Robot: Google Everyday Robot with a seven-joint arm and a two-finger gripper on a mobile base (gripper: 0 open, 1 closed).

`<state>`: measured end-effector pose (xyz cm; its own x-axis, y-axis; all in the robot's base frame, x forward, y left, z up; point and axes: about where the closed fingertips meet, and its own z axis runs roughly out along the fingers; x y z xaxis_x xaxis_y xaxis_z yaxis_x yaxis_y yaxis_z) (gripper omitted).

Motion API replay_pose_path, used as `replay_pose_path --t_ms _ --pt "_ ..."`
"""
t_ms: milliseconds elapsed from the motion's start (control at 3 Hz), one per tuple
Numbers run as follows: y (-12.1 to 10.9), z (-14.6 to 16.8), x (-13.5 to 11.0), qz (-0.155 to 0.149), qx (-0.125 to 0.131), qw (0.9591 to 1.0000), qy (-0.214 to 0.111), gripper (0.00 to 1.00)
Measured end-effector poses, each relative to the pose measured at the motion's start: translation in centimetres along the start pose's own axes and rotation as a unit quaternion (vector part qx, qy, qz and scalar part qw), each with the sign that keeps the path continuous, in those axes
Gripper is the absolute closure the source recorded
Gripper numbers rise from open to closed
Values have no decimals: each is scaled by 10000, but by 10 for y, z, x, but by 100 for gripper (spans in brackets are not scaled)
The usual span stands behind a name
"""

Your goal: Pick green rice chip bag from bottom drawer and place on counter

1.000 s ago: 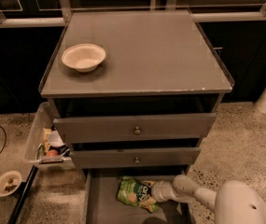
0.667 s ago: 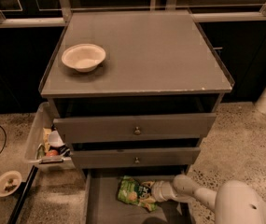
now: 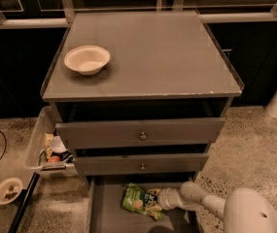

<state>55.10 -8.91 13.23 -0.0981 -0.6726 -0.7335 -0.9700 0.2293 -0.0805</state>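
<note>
Robot's gripper down at the green rice chip bag in the bottom drawer
Bag's lying in the open tray with the gripper right against its right end, can't tell if it's clamped on. Bag lettering isn't readable. Up top, the counter holds a white bowl.

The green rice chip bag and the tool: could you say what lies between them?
Nothing; the camera view shows the tool touching the green rice chip bag in the bottom drawer.
</note>
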Motion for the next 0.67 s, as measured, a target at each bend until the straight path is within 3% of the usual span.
replay_pose_path --t_ms 667 --pt "4 -28 -10 3 -183 9997 -145 100"
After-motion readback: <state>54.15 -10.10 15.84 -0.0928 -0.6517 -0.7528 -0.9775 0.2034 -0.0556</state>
